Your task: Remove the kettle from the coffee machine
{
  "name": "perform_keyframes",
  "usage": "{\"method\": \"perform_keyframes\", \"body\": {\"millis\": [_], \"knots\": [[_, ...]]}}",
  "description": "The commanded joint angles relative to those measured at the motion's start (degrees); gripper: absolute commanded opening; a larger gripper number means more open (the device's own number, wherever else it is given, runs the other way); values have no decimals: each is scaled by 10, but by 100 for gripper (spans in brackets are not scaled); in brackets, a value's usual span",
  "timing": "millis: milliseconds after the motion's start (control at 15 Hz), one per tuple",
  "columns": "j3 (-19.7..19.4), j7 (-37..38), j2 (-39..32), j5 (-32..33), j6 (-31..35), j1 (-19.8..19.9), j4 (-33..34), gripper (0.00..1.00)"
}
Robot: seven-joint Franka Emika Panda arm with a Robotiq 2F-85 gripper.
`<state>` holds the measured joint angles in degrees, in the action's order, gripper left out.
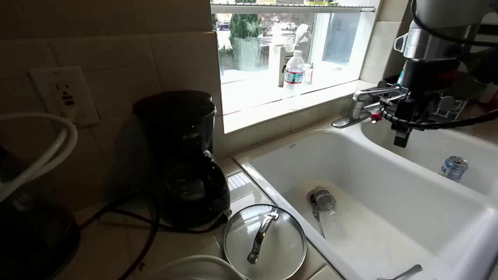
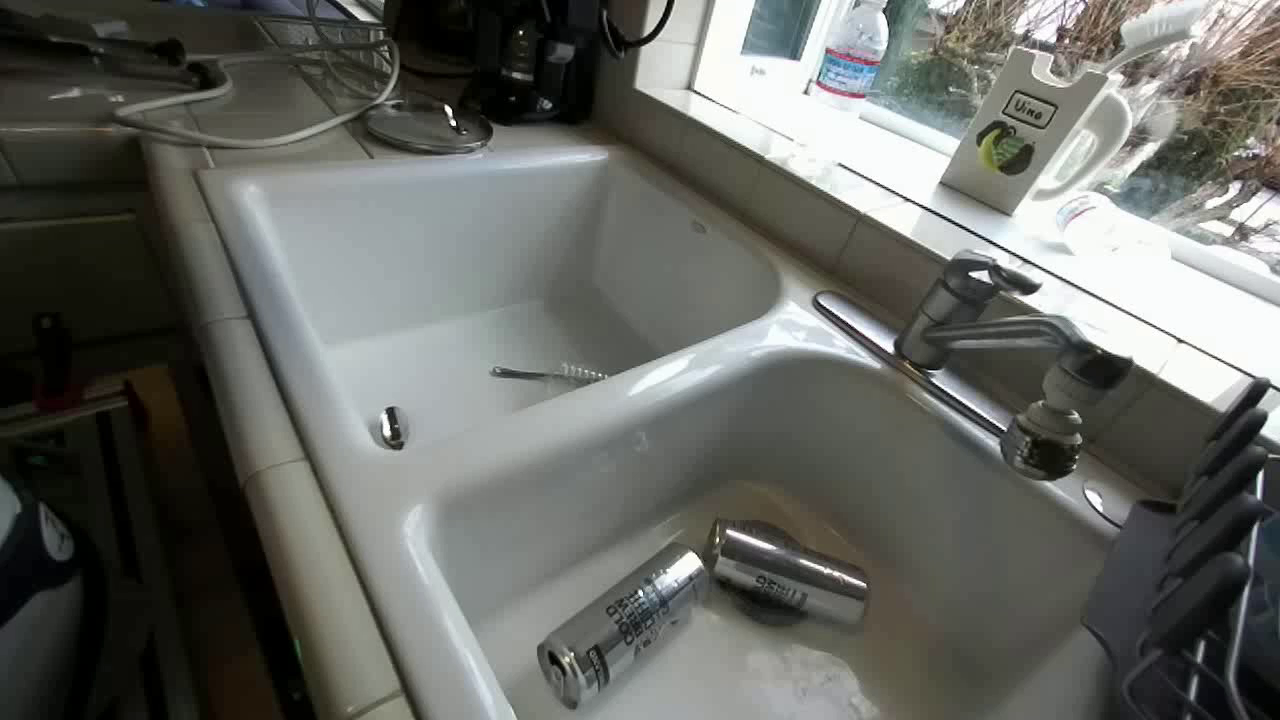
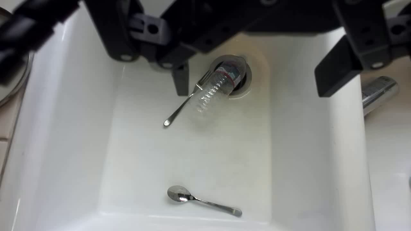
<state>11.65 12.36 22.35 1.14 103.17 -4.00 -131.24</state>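
The black coffee machine (image 1: 175, 116) stands on the counter against the wall in an exterior view. It also shows, cut off by the top edge, in an exterior view (image 2: 485, 60). The dark glass kettle (image 1: 194, 190) sits in its lower part, under the overhanging top. The kettle's handle side is hard to make out in the dark. My gripper (image 1: 401, 138) hangs above the sink, well to the right of the machine. In the wrist view the gripper (image 3: 253, 89) has its fingers wide apart with nothing between them, high over the basin. Machine and kettle are out of the wrist view.
A glass pot lid (image 1: 264, 241) lies beside the machine at the sink's edge. A black power cord (image 1: 155, 217) and white hose (image 1: 58, 147) lie left. The sink (image 2: 620, 440) holds a bottle (image 3: 221, 80), fork, spoon and cans. The faucet (image 2: 950, 320) rises behind it.
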Motion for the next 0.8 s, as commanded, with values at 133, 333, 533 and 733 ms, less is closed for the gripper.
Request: {"method": "perform_keyframes", "body": {"millis": [133,333,533,733], "knots": [[-7,2,-1,3,-1,-8,1,100],[-7,2,-1,3,-1,-8,1,100],[17,36,-46,2,-24,-16,50,100],[61,129,-132,-1,-61,-32,142,100]]}}
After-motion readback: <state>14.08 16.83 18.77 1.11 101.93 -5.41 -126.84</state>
